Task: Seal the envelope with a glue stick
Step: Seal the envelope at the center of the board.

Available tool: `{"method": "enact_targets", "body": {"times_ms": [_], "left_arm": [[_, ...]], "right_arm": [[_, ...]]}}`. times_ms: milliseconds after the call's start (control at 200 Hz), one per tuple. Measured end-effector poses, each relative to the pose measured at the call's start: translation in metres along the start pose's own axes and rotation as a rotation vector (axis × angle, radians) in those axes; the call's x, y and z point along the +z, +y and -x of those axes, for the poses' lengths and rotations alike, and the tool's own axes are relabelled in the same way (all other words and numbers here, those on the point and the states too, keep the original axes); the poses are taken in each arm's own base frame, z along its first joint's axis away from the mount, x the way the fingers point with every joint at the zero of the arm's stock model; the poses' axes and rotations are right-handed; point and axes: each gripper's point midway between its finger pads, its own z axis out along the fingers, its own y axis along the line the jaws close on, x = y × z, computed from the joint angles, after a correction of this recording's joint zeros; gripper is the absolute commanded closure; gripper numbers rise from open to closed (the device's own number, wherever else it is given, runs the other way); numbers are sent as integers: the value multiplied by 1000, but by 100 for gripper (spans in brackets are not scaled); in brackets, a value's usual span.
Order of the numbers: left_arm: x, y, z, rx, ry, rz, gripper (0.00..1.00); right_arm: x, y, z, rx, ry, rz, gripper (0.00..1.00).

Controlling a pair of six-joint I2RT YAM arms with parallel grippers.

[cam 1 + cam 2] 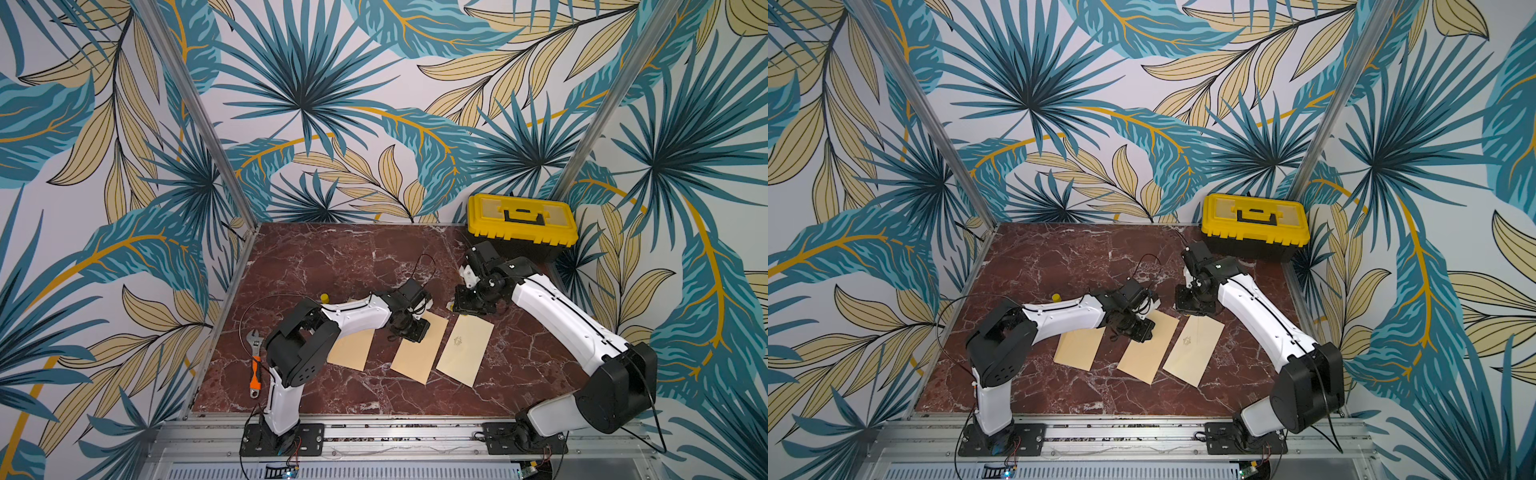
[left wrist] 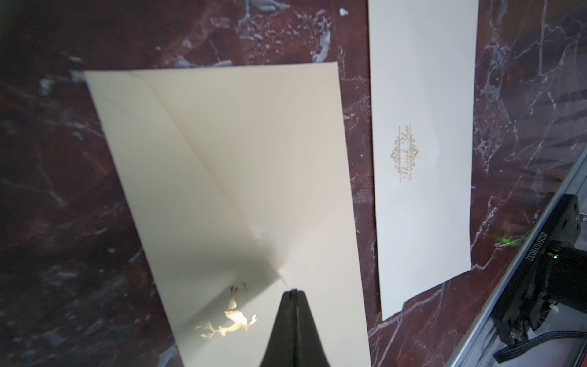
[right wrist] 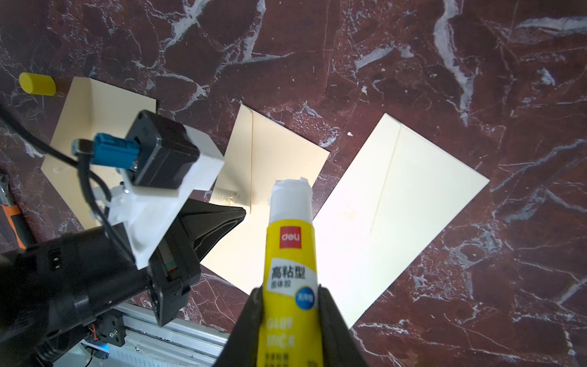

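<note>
Right gripper (image 3: 290, 294) clamps the uncapped glue stick (image 3: 290, 241), off the table (image 1: 332, 257) near the middle envelope's (image 2: 222, 159) far edge. Left gripper (image 2: 293, 290), jaws shut and empty, tips at that envelope's flap point. Narrow bare strips between envelopes; open table beyond

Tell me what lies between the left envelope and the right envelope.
The middle envelope, seen in both top views; the shut left gripper is over it.

Wrist views blur and darken at edges; glare whitens the envelopes (image 3: 397, 203).
</note>
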Motion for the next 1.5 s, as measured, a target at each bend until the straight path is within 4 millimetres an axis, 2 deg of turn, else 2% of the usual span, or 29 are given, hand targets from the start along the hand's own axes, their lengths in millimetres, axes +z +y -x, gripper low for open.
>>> {"method": "enact_targets", "body": {"times_ms": [255, 406, 601, 846, 1002, 1227, 1332, 1447, 1497], "left_arm": [[3, 3, -1, -2, 3, 8, 96], [15, 11, -12, -15, 39, 20, 96], [15, 11, -11, -11, 35, 21, 96], [7, 12, -10, -2, 32, 44, 96], [-3, 7, 2, 13, 0, 46, 96], [-3, 9, 4, 15, -7, 58, 96], [1, 11, 3, 14, -2, 64, 96], [17, 18, -4, 5, 29, 68, 96], [18, 17, 0, 8, 15, 60, 96]], "right_arm": [[0, -1, 0, 3, 1, -2, 100], [0, -1, 0, 4, 1, -2, 100], [0, -2, 0, 4, 1, -2, 100], [0, -2, 0, 4, 1, -2, 100], [0, -2, 0, 4, 1, -2, 100], [0, -2, -1, 5, 5, -4, 100], [0, -2, -1, 5, 5, -4, 100], [0, -2, -1, 6, 6, -5, 100], [0, -3, -1, 6, 7, -5, 100]]}}
